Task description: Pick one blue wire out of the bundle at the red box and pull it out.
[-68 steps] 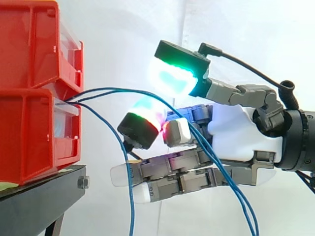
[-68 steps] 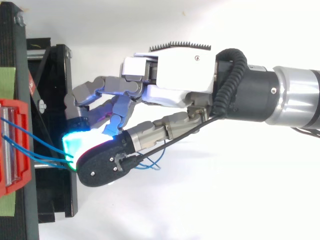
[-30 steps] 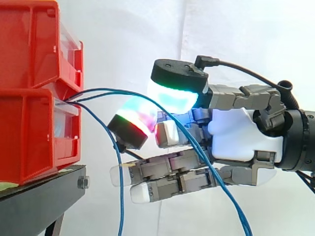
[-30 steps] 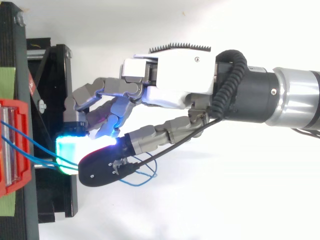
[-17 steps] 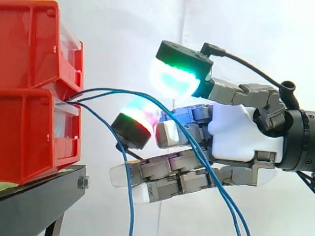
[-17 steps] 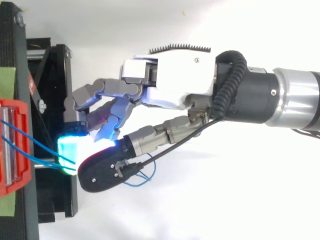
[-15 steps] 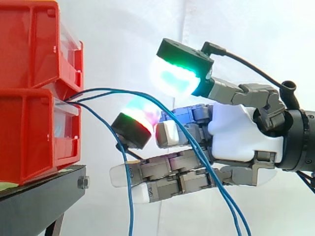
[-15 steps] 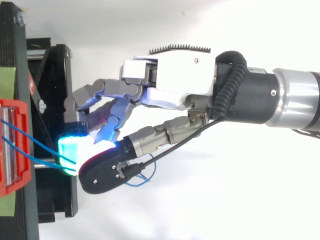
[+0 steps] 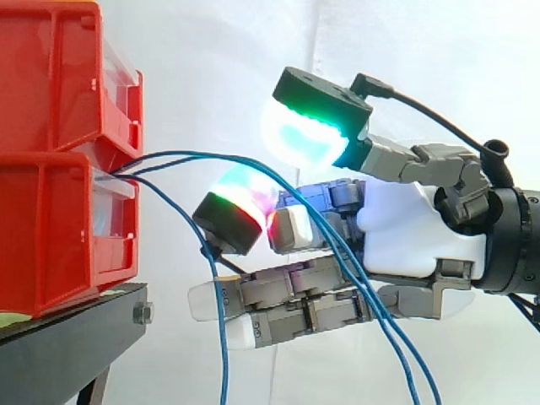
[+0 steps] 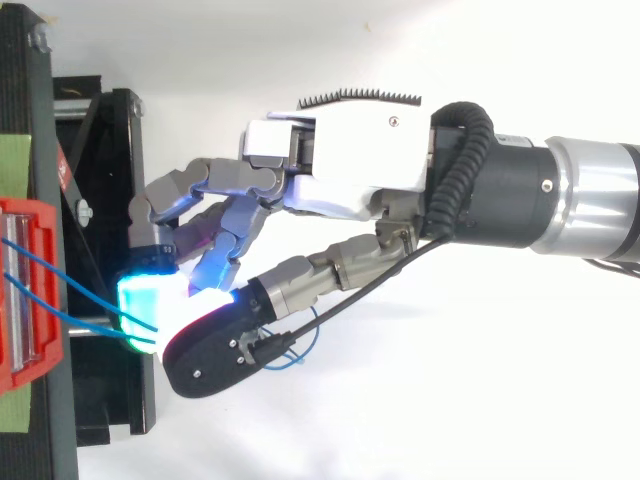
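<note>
Hand spread; blue wires arch rightward from red box.

You have two thin blue wires leaving the lower red box front, arcing right, then sloping down across the hand. A third strand drops near-vertical.

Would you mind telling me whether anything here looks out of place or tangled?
Nothing looks damaged. The blue wires leave the lower red bin, and two of them drape loosely down across the hand, in front of its straight fingers, without being pinched; a third hangs alone beside the bin.
</note>
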